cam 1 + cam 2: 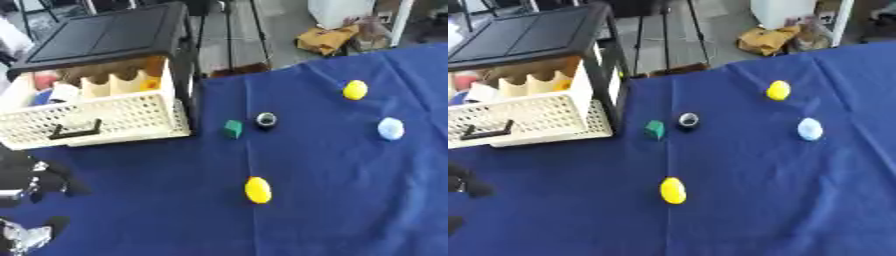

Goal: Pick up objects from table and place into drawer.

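Observation:
A cream lattice drawer (pixel 131 117) with a black handle stands pulled out of a black-topped cabinet (pixel 109 32) at the upper left; several things lie inside it, among them red, white, blue and orange ones. On the blue tablecloth lie a yellow oval (pixel 258 190) near the middle front, a small green cube (pixel 232 128), a black round thing (pixel 266 120) beside the cube, a second yellow piece (pixel 354 90) and a pale blue ball (pixel 390 128) to the right. My left hand (pixel 26 177) shows as black and silver parts at the lower left edge, apart from all of them.
The blue cloth (pixel 350 200) covers the table; its far edge runs diagonally behind the yellow piece. Beyond it are a floor, tripod legs (pixel 229 35) and a brown bag (pixel 325 39). The cabinet's black post (pixel 185 85) stands next to the green cube.

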